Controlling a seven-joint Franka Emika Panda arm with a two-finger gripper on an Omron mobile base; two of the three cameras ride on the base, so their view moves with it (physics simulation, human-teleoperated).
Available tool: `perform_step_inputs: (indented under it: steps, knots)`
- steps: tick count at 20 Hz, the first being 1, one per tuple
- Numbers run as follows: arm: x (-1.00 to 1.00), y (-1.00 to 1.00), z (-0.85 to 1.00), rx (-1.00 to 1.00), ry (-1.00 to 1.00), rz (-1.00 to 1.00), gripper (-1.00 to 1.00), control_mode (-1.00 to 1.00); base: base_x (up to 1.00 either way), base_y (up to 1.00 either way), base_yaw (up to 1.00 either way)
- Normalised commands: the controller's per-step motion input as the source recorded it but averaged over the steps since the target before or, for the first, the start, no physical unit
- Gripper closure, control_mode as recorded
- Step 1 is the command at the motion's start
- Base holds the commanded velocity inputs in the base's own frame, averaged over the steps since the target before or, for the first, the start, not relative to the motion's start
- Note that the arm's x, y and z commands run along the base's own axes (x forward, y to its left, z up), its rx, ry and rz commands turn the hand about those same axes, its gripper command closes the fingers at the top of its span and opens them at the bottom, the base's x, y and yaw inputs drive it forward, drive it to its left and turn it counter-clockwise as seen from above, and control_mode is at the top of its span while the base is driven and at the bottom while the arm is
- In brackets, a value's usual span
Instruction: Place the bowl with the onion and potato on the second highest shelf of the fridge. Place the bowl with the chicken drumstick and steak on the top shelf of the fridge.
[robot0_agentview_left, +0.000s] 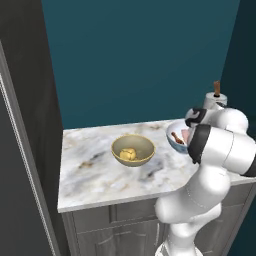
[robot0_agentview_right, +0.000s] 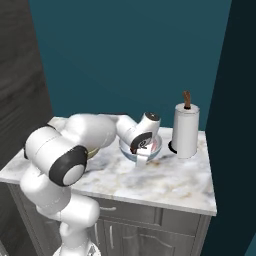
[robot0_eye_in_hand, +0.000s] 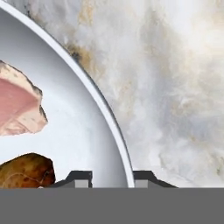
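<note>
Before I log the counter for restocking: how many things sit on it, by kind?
Bowls: 2, the tan bowl and the white bowl
Paper towel rolls: 1
Total: 3

counter (robot0_agentview_left: 95, 175): marble top, white w/ tan veins
cabinets (robot0_agentview_right: 165, 225): grey, under counter
paper towel roll (robot0_agentview_right: 185, 131): upright, far right, brown spindle
back wall (robot0_agentview_left: 140, 55): teal

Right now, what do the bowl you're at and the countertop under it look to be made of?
The bowl with the steak: smooth, white inside with a thin pale rim, probably glazed ceramic, though enamel is possible. The countertop: polished marble by its look, cream with grey and tan veining; it could be an imitation.
</note>
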Motion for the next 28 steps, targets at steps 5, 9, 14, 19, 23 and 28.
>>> perform_step_inputs:
  steps: [5,9,14,19,23,28]
  knots:
    - [-0.63,0.23,0.35,-0.01,-0.08,0.00,1.00,-1.00,0.00,0.00,0.00]
    - [-1.00,0.35,0.88,-0.06,-0.14,0.04,1.00,-1.00,0.00,0.00,0.00]
    - [-1.00,0.56,0.96,-0.07,-0.10,0.08,1.00,-1.00,0.00,0.00,0.00]
    - [-1.00,0.47,1.00,-0.01,-0.15,0.05,1.00,-1.00,0.00,0.00,0.00]
    - [-1.00,0.34,0.97,0.08,-0.13,0.03,1.00,-1.00,0.00,0.00,0.00]
    - [-0.94,0.07,0.73,0.26,-0.08,0.01,1.00,-1.00,0.00,0.00,0.00]
